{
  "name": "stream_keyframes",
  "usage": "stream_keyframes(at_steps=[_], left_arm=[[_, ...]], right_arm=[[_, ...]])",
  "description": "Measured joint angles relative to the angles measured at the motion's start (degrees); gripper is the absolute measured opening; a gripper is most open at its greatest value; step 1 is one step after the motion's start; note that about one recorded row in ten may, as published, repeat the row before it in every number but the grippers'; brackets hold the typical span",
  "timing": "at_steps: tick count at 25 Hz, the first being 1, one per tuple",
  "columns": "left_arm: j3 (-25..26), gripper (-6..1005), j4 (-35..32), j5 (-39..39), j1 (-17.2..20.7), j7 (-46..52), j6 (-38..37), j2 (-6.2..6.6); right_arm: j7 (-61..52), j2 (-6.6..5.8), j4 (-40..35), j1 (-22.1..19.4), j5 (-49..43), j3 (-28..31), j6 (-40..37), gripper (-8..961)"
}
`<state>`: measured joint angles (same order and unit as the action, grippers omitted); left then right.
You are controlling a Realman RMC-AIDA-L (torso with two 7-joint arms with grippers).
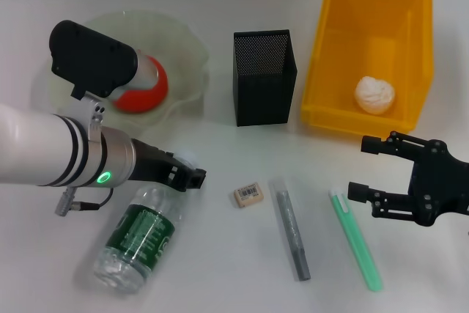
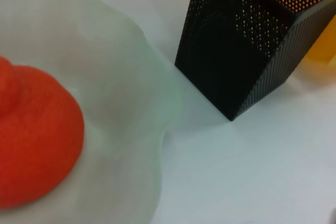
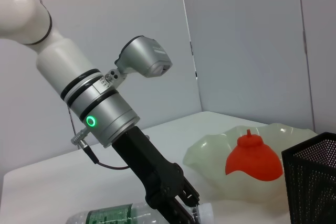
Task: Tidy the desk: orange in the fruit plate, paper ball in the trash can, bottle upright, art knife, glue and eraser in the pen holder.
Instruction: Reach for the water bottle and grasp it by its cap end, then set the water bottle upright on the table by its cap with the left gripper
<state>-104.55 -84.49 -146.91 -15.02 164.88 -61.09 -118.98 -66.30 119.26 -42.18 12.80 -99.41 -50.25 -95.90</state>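
Note:
The orange (image 1: 143, 93) lies in the fruit plate (image 1: 187, 49), partly behind my left wrist; the left wrist view shows the orange (image 2: 31, 135) in the plate (image 2: 131, 82) up close. The paper ball (image 1: 374, 94) rests inside the trash can (image 1: 322, 71). The bottle (image 1: 138, 238) lies on its side at the front left, and my left gripper (image 1: 187, 177) is right at its cap end (image 3: 206, 212). The eraser (image 1: 248, 195), glue (image 1: 292, 229) and art knife (image 1: 357, 241) lie on the table in front of the pen holder (image 1: 264, 77). My right gripper (image 1: 368, 168) hangs open just beyond the art knife, holding nothing.
The pen holder stands between the fruit plate and the trash can with narrow gaps on both sides. My left forearm (image 1: 44, 148) crosses the table's left side, over the bottle. The white table surface (image 1: 220, 269) runs along the front.

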Motion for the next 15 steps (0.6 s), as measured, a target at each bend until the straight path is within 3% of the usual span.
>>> stream_keyframes(at_steps=[8, 15], left_arm=[[0.3, 454, -1.8, -0.5, 0.7, -0.1, -0.4, 0.14], [2.1, 446, -7.8, 1.3, 5.2, -5.2, 0.4, 0.30]], right_arm=[[-0.2, 0.01, 0.0, 0.0, 0.0, 0.1, 0.0, 807], [-0.9, -0.02, -0.4, -0.1, -0.1, 0.1, -0.4, 806]])
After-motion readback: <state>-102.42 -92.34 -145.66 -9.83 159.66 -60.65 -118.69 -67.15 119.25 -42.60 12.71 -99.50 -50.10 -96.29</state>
